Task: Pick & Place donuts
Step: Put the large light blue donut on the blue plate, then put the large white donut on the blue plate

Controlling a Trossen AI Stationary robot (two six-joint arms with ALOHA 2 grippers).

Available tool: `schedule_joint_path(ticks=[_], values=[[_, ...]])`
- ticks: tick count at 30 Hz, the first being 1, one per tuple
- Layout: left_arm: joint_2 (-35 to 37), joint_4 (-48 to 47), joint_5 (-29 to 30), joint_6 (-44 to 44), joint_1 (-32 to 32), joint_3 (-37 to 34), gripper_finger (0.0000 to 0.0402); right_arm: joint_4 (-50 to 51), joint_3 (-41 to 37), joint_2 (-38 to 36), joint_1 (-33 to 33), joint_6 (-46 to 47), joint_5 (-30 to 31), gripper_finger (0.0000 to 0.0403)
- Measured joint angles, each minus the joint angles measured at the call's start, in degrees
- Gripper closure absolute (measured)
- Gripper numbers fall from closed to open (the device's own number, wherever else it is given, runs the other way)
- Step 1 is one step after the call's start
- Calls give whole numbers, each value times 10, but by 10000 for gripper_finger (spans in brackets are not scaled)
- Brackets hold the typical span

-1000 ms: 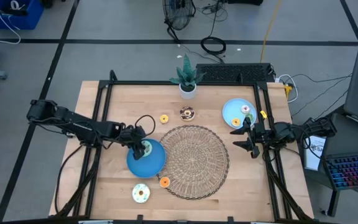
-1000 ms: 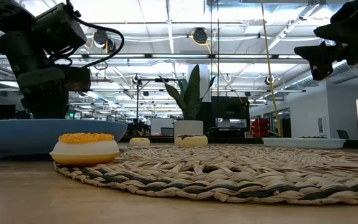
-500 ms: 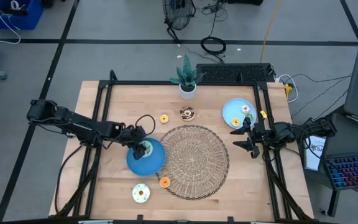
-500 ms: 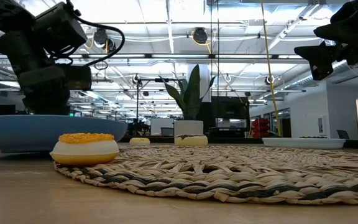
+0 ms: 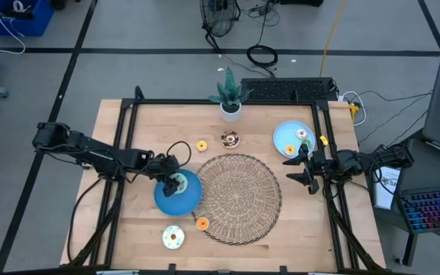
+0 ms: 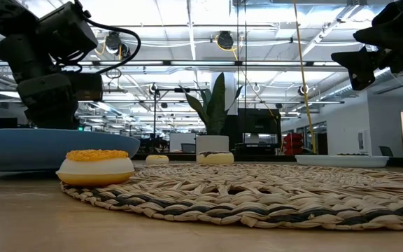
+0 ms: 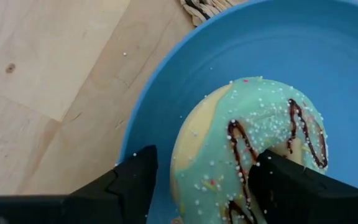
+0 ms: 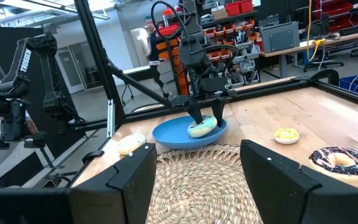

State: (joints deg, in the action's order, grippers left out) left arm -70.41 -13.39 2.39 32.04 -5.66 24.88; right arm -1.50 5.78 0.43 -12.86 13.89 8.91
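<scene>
High view: table with a woven mat in the middle, a blue plate at the mat's left edge, a paler plate far right, a potted plant at the far edge.
Just changed: blue plate sits a touch farther left than a second ago; in the low view its rim ends shorter of the mat too. Left gripper's fingers have opened; arms otherwise as they were.
Meaning for the task: looks like the plate slid a little under the push of the donut being set down. Placing probably all but done, with the donut let go and only lifting off still to come.
Left gripper: down over the blue plate, fingers open, no longer clamped on the mint donut, one finger outside the ring and one at its hole.
Mint donut: resting in the blue plate, toward its far side, brown drizzle and sprinkles on top.
Right gripper: waiting at the table's right edge, just near of the paler plate, fingers wide and holding nothing.
Other donuts: yellow and brown beyond the mat; orange at the mat's near left edge; a pale one near of the blue plate; pink and orange on the paler plate.
Writing: lettering down the left arm's link in the right wrist view, reading TROSSEN. No other brands or labels legible.
</scene>
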Motion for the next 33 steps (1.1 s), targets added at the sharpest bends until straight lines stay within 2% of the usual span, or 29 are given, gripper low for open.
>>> schedule_joint_path(ticks=[11, 33], values=[[9, 1, -45, 16, 0, 0, 156, 0, 0, 0, 0, 0, 0, 183], [139, 4, -46, 31, 0, 0, 155, 0, 0, 0, 0, 0, 0, 183]])
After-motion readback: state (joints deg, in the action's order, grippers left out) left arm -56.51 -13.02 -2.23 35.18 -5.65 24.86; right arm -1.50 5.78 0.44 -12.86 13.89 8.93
